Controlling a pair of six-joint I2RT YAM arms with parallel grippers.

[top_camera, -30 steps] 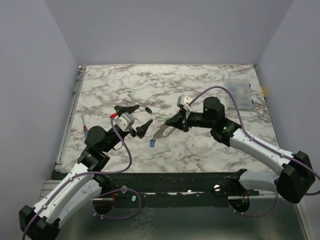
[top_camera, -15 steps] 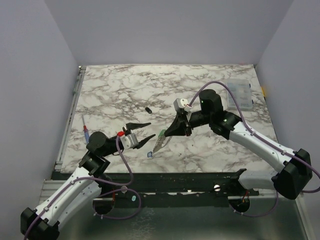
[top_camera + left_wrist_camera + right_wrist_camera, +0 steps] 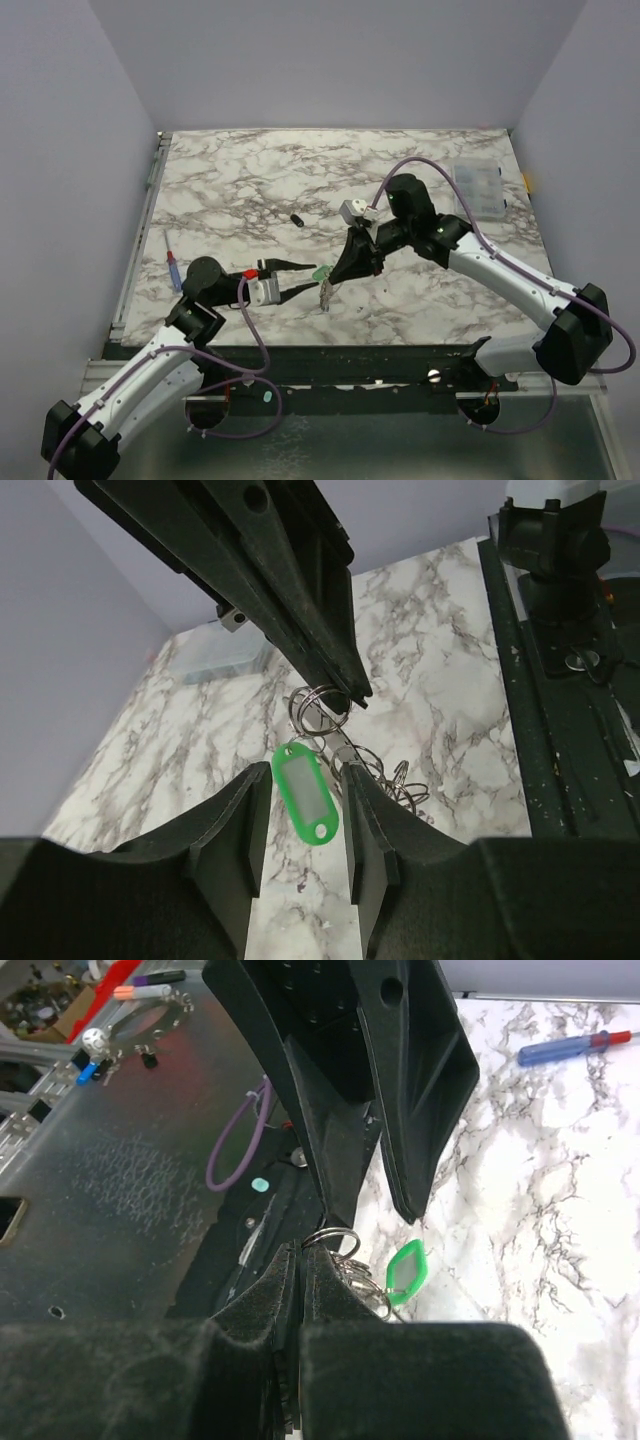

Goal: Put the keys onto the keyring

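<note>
Now the left fingers have swung in and narrowed around the green key, though whether they pinch it I cannot tell. The right fingers, pressed together on the keyring, hold it above the surface. A clear box, pen-like tool and black cylinder lie well apart.

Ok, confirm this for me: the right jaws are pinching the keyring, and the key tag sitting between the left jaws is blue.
Not quite. The key tag between the left gripper's jaws is green, not blue, as the left wrist view shows plainly. The rest holds: the right gripper has its jaws pinched on the keyring.
</note>
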